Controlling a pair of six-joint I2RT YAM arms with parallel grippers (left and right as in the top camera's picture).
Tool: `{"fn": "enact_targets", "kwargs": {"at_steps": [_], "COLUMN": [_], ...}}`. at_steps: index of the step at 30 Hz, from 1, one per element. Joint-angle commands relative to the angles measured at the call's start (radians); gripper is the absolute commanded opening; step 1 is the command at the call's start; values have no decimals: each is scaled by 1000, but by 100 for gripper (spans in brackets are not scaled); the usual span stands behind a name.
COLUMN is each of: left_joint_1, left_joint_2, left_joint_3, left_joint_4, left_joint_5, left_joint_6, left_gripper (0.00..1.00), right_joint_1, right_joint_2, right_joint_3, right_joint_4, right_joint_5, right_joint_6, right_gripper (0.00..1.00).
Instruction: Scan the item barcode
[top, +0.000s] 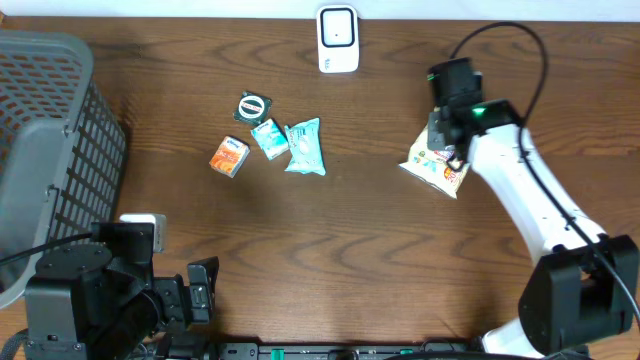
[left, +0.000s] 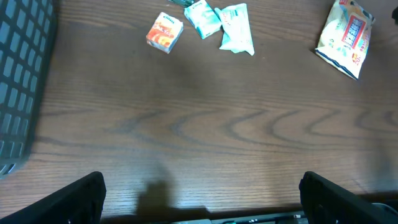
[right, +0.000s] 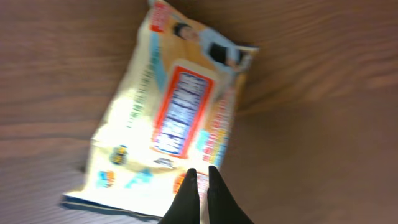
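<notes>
No legible text anywhere (blue label (right: 180, 112) on the yellow packet (right: 127, 146) too blurred).

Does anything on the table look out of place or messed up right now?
Nothing looks spilled or damaged. The yellow packet lies at a slant, away from the small packs jumbled below the white scanner.

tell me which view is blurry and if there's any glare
Right wrist view: blurred all over, the yellow plastic snack packet smeared, its lower left washed out; the shut right hand a dark silhouette. Overhead view: sharp, evenly lit. Left wrist view: sharp, a soft shadow on the brown wooden table near the bottom.
</notes>
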Motion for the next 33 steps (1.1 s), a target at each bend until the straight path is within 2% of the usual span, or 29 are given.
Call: {"fn": "enact_targets", "kwargs": {"at_steps": [1,3,4,10,14,19,23,33], "left_joint_1": [0,0,0,0,0,0,0,0], "left_joint_2": [2,2,2,2,2,2,2,2], "left_joint_3": [3,3,3,3,3,3,3,3], "left_joint_4": [0,0,0,0,0,0,0,0], "left_joint_5": [-10,-10,-10,-10,-10,-10,-10,-10], "left_joint_6": [-8,-8,-8,-8,-8,-8,-8,-8], "left_gripper": [98,98,98,98,98,98,98,98], "right_joint_1": [47,53,51,-49,-185,-354,-412,-422], "right_joint_2": [23,34,38,39,44,86,145,171], "right_joint_3": [3,2,2,2,-1,-19,-33,-36], "right_joint_4": [-6,-4,-2,34,32,31,-30,-294], "right_joint_5": [241,204,175,-161,-420,-858,-1085,-1120], "right_joint_6": [-23,-5,11,32,28,-124,-147,-147], "right_gripper": [1,1,8,78,99,99,99,99]}}
